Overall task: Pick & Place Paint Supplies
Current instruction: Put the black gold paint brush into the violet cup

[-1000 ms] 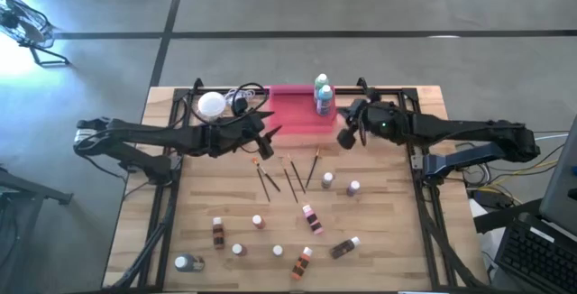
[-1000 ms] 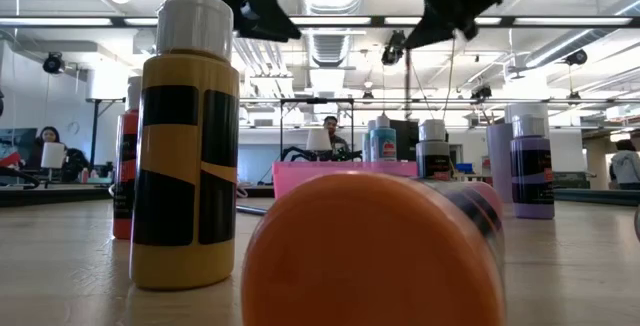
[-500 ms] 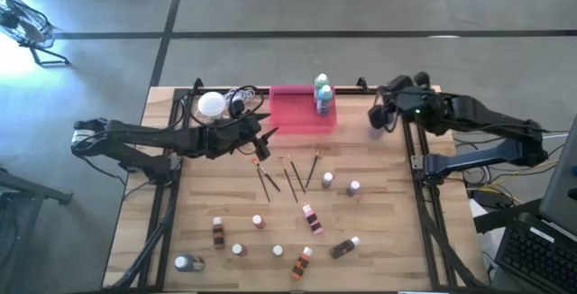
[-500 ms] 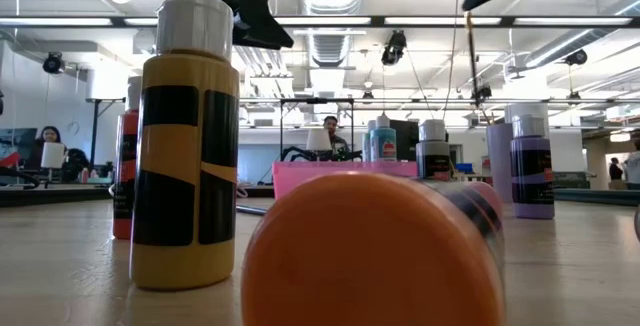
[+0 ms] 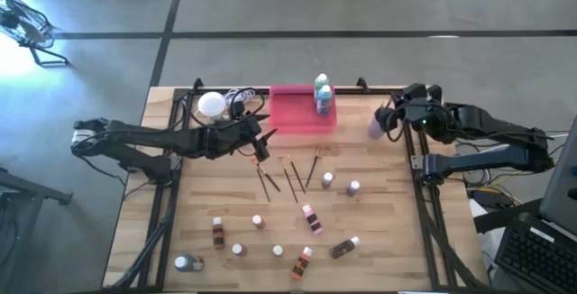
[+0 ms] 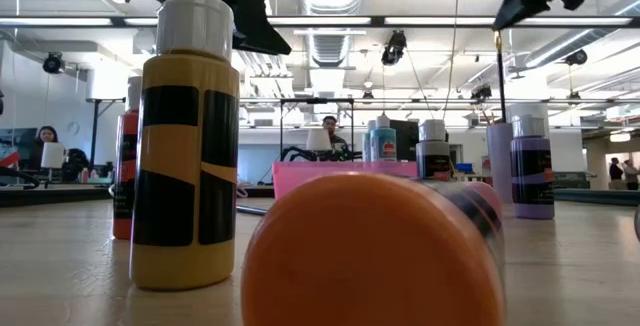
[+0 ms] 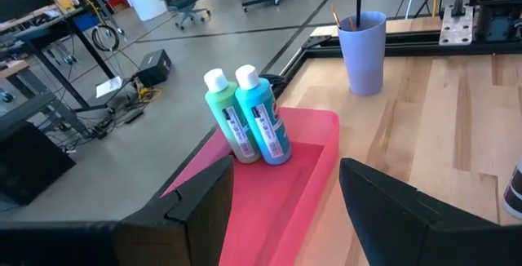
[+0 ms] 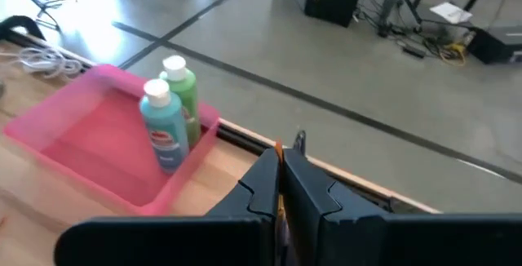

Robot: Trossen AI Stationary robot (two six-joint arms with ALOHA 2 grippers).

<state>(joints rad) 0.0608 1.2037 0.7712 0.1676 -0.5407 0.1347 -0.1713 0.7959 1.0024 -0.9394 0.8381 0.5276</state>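
The right gripper (image 5: 394, 119) is pinched tight on a thin brush (image 6: 498, 61), which in the low view hangs straight down from the closed fingers (image 8: 277, 186); it hovers over the lilac cup (image 5: 376, 126) at the far right of the table, and I'd say the brush is held upright like that so it can drop cleanly into the cup's mouth, where another brush already seems to stand. The left gripper (image 5: 263, 139) hangs with its fingers (image 7: 391, 209) spread and nothing between them, just by the near left corner of the pink tray (image 5: 293, 118), above the far end of the loose brushes (image 5: 290, 175). My guess is it is waiting its turn, or lining up on one of those. In the tray's far right corner the green bottle (image 7: 227, 115) and the blue bottle (image 7: 263, 117) stand upright and touching, looking like finished work tucked aside to leave room. Near the brushes, two small bottles (image 5: 341, 184) stand to their right, and the rest are scattered over the near half of the table, some upright, some on their sides, so most of the job looks undone. The white lamp (image 5: 211, 105) sits at the far left, clear of it all.
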